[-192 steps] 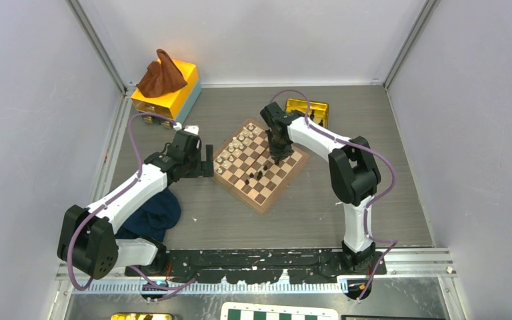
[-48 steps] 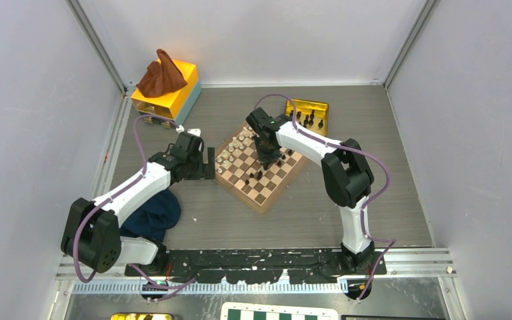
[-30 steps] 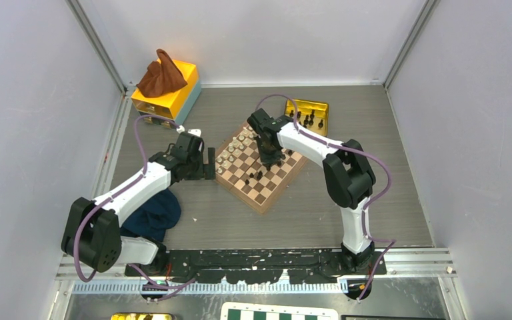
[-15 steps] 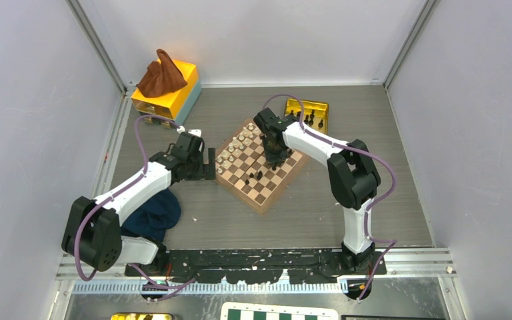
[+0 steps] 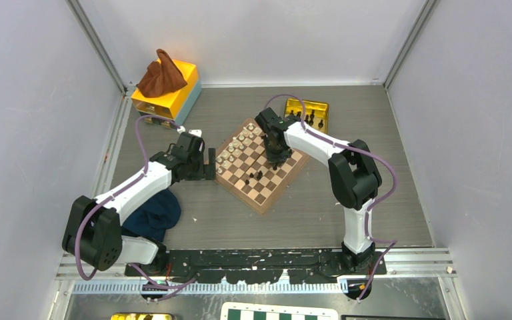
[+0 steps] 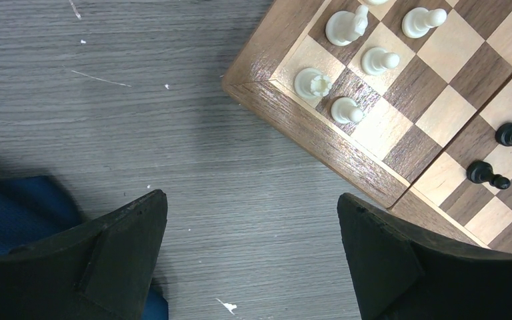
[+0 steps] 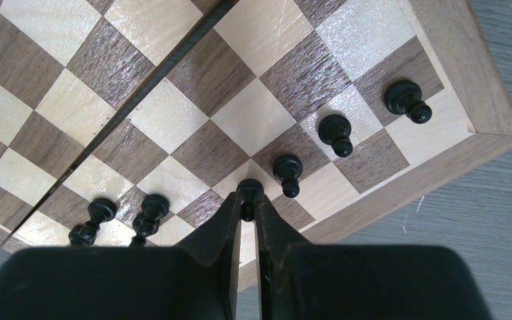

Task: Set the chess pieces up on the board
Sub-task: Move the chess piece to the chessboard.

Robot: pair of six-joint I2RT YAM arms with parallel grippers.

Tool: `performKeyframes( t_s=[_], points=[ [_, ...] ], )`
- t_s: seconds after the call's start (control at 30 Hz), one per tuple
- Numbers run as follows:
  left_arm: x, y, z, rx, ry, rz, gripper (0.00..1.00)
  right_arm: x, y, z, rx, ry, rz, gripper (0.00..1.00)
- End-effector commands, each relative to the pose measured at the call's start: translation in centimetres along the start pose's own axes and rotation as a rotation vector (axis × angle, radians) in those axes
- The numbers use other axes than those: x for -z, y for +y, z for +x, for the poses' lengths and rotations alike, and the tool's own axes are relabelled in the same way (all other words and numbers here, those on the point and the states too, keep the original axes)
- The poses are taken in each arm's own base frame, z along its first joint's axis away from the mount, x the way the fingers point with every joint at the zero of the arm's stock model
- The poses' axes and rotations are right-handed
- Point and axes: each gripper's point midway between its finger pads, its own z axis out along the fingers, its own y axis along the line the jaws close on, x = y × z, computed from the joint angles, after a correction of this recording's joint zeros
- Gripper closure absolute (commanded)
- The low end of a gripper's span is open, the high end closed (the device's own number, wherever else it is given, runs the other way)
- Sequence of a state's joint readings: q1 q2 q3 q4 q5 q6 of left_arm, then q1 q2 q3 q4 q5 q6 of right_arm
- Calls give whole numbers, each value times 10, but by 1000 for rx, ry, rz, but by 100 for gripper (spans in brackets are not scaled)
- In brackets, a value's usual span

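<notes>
The wooden board (image 5: 261, 194) lies turned like a diamond mid-table. My right gripper (image 7: 247, 195) is shut on a small black chess piece (image 7: 247, 189), held over a square near the board's right rim (image 7: 440, 47). Three black pawns (image 7: 287, 168) (image 7: 335, 129) (image 7: 403, 97) stand in a row beside it. More black pieces (image 7: 153, 208) stand to the left. In the top view the right gripper (image 5: 277, 159) is over the board's right side. My left gripper (image 6: 250, 250) is open over bare table just off the board's left corner (image 6: 253, 87), near cream pieces (image 6: 312, 83).
A gold tin (image 5: 319, 105) with black pieces sits behind the board. A yellow box (image 5: 187, 77) with a brown cloth (image 5: 161, 73) is at the back left. A dark blue cloth (image 5: 153, 215) lies under the left arm. A green-and-white board (image 5: 277, 313) shows at the bottom edge.
The right gripper has moved only slightly over the board, still shut on the black piece. The left arm has barely moved.
</notes>
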State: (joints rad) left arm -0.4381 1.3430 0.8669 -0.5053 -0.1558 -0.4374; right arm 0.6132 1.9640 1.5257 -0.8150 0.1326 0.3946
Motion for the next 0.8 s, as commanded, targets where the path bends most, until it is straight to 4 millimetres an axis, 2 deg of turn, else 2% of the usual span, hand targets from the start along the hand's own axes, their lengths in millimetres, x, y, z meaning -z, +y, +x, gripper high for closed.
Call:
performKeyframes(
  t_s=[0.0,0.13,0.57,0.7,0.77],
  points=[
    [0,-4,-11,12,-38,21,1,19,3,-13,-9,-58,-33,88],
    [0,-5,-12,13,-39,23,1,20,6,-12,-15,-55,-47,91],
    [-1,-6,-11,14,-35,27,1,20,7,-12,-21,-50,-56,91],
    [-1,-5,-11,14,-34,25,1,20,7,-12,-18,-52,-52,90],
    [-2,-5,-11,13,-34,25,1,20,7,-12,-18,-53,-53,85]
  ],
)
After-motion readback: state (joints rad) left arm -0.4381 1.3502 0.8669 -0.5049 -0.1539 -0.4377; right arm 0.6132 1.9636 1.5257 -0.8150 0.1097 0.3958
